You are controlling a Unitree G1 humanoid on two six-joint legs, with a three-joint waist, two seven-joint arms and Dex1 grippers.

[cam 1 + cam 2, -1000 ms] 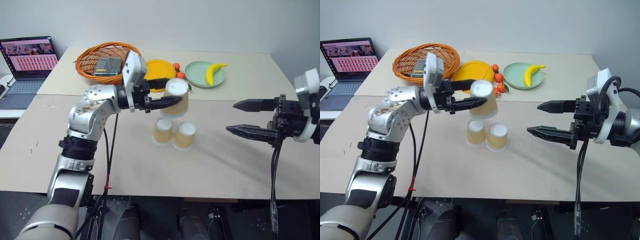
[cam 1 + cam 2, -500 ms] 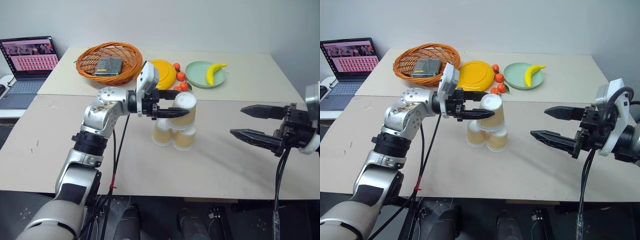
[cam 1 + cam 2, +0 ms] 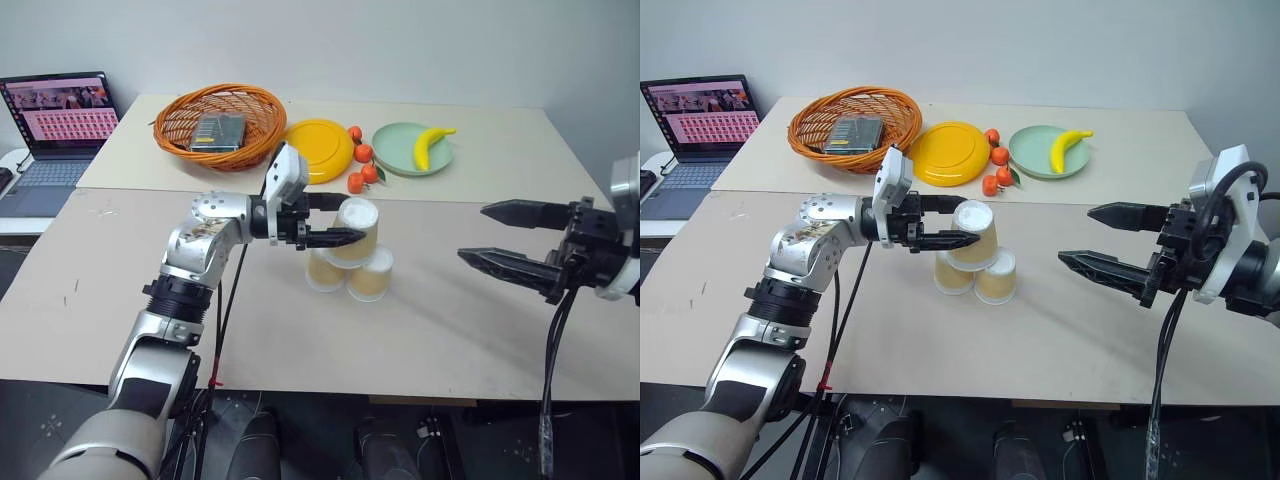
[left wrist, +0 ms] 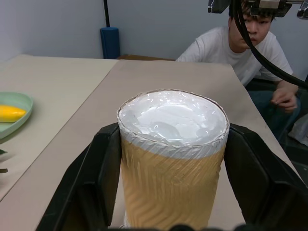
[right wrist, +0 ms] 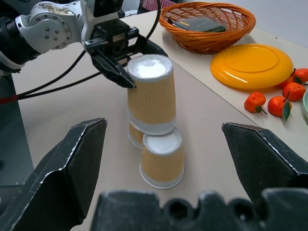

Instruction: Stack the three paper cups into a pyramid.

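Note:
Two paper cups point(image 3: 322, 272) point(image 3: 370, 278) stand upside down, side by side, in the middle of the near table. The third paper cup point(image 3: 357, 228), also upside down, sits on top of them across the pair. My left gripper point(image 3: 352, 218) reaches in level from the left, and its black fingers point(image 4: 103, 173) lie against the top cup's point(image 4: 173, 159) two sides. My right gripper point(image 3: 472, 233) hovers well to the right of the stack, wide open with nothing in it. The right wrist view looks at the stack point(image 5: 150, 96) from some way off.
On the far table are an orange wicker basket point(image 3: 170, 125) with a dark box inside, a yellow plate point(image 3: 320, 150), tangerines point(image 3: 362, 165) and a green plate point(image 3: 395, 150) with a banana point(image 3: 430, 145). A laptop point(image 3: 55, 130) sits far left. A person point(image 4: 240, 48) sits beyond the table's right end.
My left gripper has come down with the third cup, from above the pair to resting on top of them. The right gripper has stayed in about the same place, open.

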